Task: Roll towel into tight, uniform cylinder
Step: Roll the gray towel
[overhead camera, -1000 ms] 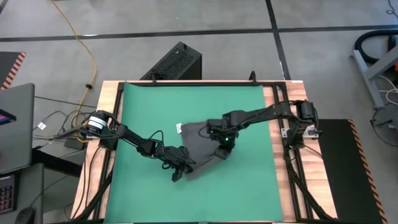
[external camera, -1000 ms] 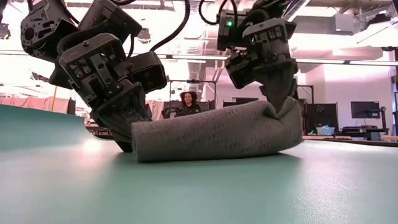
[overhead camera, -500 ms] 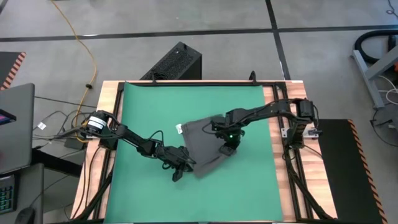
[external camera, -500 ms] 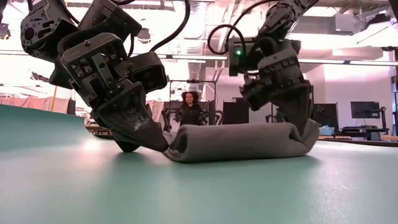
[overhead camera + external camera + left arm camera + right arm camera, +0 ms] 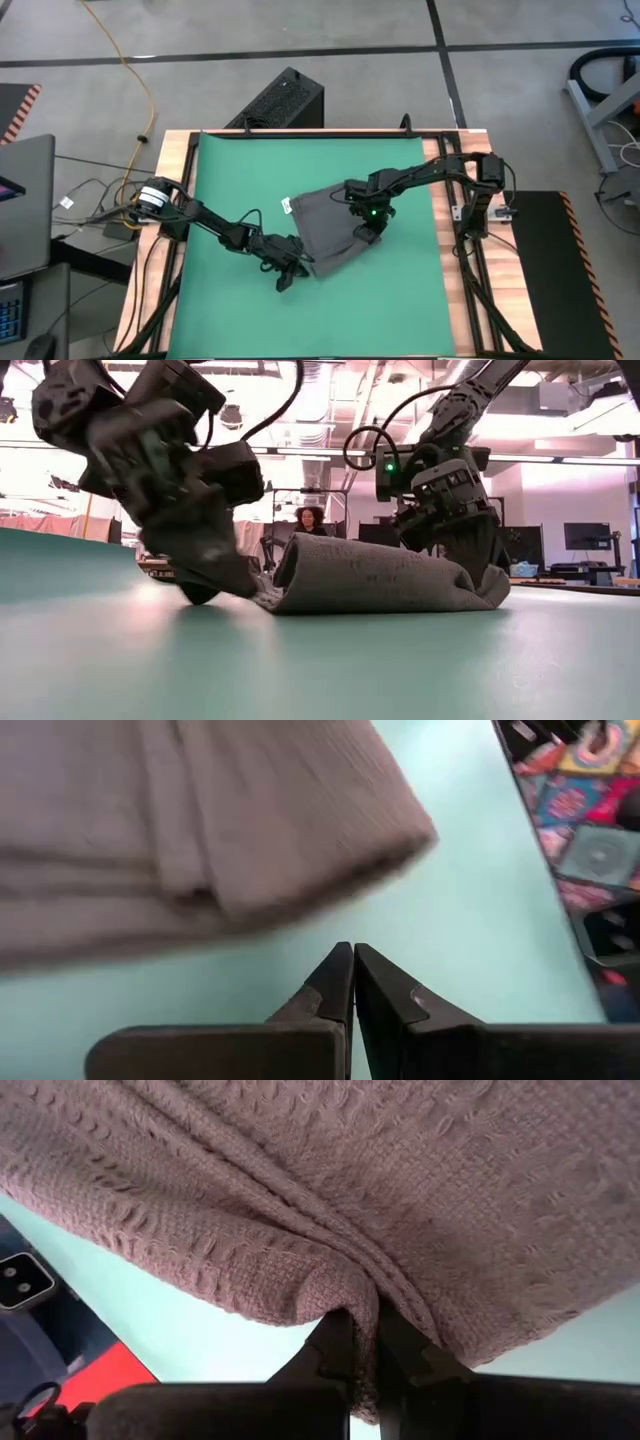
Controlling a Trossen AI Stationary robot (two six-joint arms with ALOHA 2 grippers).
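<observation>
The dark grey towel lies partly rolled on the green mat, its white tag at the left edge. In the low view the towel is a low, loose roll resting on the mat. My right gripper is at the towel's right end, shut on the cloth. My left gripper is shut and empty at the towel's near left corner. In the left wrist view its tips stand just short of the towel's edge. My right gripper pinches a raised fold of the towel between its two fingers, several layers together. The fingers come from above, slanting down. The fold sits at the towel's right end, and the rest of the cloth lies slack on the mat.
A black box stands beyond the table's far edge. Bare mat lies to the left, near and right of the towel. A person sits in the room beyond the table.
My right gripper has gone down and toward the table's right and far edges, still shut on the towel. The towel's right end, raised a second ago, now lies low on the mat. The cloth has been drawn out toward the right, and the roll has flattened and loosened.
</observation>
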